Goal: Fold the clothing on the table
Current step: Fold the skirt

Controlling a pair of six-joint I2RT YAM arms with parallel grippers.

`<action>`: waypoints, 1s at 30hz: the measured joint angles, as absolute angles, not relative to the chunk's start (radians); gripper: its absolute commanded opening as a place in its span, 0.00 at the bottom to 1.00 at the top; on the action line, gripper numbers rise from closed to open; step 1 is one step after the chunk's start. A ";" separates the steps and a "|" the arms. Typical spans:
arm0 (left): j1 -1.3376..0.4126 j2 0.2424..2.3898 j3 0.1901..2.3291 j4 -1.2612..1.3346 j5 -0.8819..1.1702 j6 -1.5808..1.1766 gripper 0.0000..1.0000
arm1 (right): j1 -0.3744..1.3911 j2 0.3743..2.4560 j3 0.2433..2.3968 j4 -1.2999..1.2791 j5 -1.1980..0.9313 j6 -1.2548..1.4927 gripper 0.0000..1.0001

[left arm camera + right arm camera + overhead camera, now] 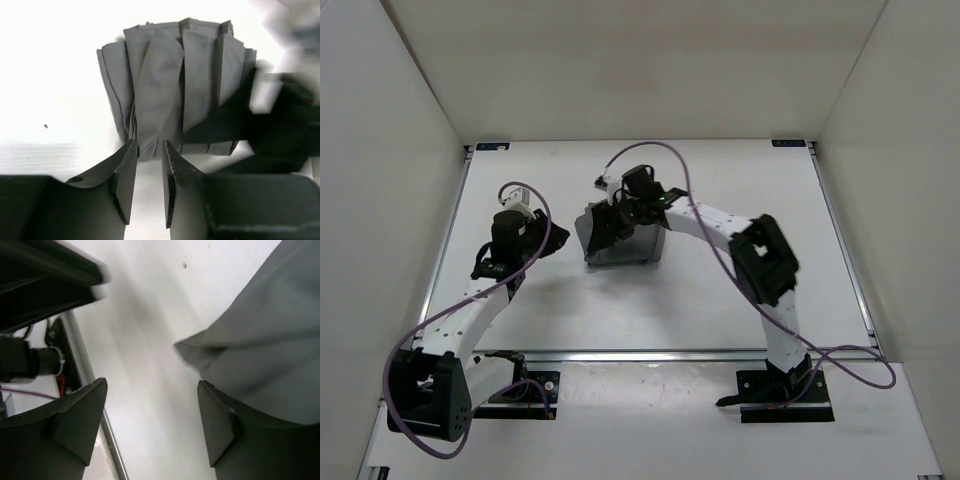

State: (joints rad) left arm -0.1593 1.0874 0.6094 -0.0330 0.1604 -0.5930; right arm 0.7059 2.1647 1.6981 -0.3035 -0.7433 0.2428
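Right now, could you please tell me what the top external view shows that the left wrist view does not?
Only the top external view shows both arm bases, their purple cables, the black corner brackets and the metal rail. The left gripper is in both views, jaws apart, just short of the dark grey pleated skirt. Only the left wrist view shows its pleats up close, and a small dark speck on the white table. Both show the skirt and the table.
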 measured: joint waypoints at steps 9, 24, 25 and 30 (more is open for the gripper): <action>-0.159 1.067 0.619 -0.154 0.230 -0.508 0.40 | 0.350 1.452 1.153 -0.133 -0.614 0.363 0.99; -0.210 1.036 0.611 -0.250 0.278 -0.433 0.99 | 0.182 1.340 0.919 -0.192 -0.625 0.310 0.99; -0.212 1.038 0.611 -0.262 0.277 -0.428 0.99 | 0.187 1.340 0.919 -0.193 -0.626 0.309 0.99; -0.226 1.024 0.611 -0.295 0.257 -0.404 0.98 | 0.203 1.340 0.919 -0.194 -0.632 0.299 0.99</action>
